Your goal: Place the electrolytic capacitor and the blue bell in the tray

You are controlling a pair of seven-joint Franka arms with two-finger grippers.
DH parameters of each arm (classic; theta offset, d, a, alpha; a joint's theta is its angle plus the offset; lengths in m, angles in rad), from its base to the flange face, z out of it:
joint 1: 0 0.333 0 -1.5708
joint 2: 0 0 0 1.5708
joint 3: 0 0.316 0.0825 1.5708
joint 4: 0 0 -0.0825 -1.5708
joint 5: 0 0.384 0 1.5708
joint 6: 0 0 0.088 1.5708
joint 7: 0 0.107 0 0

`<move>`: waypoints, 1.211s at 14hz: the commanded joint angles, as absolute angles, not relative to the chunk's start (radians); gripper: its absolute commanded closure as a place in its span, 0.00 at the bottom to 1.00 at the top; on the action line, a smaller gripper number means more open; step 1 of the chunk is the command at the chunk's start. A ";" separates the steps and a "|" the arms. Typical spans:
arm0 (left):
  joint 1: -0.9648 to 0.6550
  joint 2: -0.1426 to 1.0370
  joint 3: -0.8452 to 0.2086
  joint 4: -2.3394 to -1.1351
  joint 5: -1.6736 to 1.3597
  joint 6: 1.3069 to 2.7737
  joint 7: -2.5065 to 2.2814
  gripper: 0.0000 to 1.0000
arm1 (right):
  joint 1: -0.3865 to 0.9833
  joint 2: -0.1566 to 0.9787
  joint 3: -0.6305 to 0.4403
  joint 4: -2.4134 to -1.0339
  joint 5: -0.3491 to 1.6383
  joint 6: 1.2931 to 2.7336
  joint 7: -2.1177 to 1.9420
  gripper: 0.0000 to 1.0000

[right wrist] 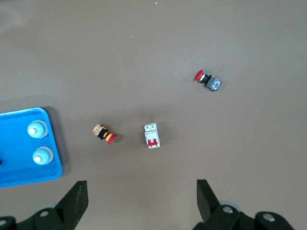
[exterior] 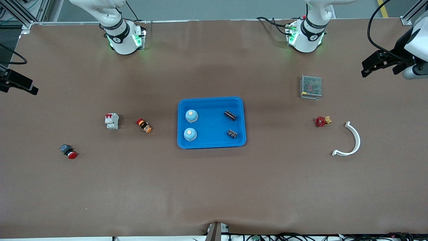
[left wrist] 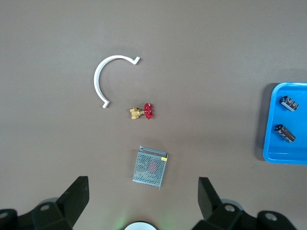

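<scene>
Red-capped pushbutton (exterior: 68,151) lies nearest the camera; both arms wait, raised at the surface's (exterior: 214,187) ends.
Tray (exterior: 211,144) at mid-surface holds two blue bells (exterior: 191,115) (exterior: 190,134) and two electrolytic capacitors (exterior: 230,115) (exterior: 232,134). Left pincer (left wrist: 144,203) hangs over a mesh-cased box (exterior: 311,86), fingers apart, holding nothing; right pincer (right wrist: 142,203) likewise, over a circuit breaker (exterior: 112,121).

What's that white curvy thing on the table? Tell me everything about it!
The white curved piece is a thin half-ring, like the letter C, and it looks like smooth plastic. Each end has a small tab that bends outward. It lies flat on the brown table toward the left arm's end, beside the little red-handled valve and a bit nearer the front camera. Nothing touches it but the table, and no gripper is near it.
</scene>
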State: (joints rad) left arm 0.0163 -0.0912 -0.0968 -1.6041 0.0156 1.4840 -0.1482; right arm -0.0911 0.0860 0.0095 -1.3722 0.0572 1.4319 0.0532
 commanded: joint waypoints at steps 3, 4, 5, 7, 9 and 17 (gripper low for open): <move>0.015 -0.092 -0.101 -1.609 0.015 1.473 -0.147 0.00 | -0.103 0.087 0.015 -1.365 0.083 1.416 0.072 0.00; 0.015 -0.100 -0.101 -1.621 0.015 1.479 -0.146 0.00 | -0.101 0.087 0.015 -1.365 0.081 1.416 0.069 0.00; 0.015 -0.101 -0.101 -1.624 0.015 1.482 -0.144 0.00 | -0.100 0.087 0.015 -1.365 0.072 1.417 0.061 0.00; 0.017 -0.104 -0.103 -1.629 0.014 1.482 -0.144 0.00 | -0.100 0.089 0.015 -1.365 0.055 1.419 0.052 0.00; 0.017 -0.115 -0.104 -1.647 0.014 1.494 -0.132 0.00 | -0.094 0.091 0.017 -1.365 0.020 1.422 0.032 0.00; 0.017 -0.110 -0.103 -1.640 0.011 1.506 -0.127 0.00 | -0.092 0.091 0.018 -1.365 -0.006 1.427 0.002 0.00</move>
State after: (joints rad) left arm 0.0107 -0.0902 -0.1035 -1.6253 0.0156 1.4939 -0.1475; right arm -0.0906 0.0883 0.0122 -1.3722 0.0137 1.4277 0.0139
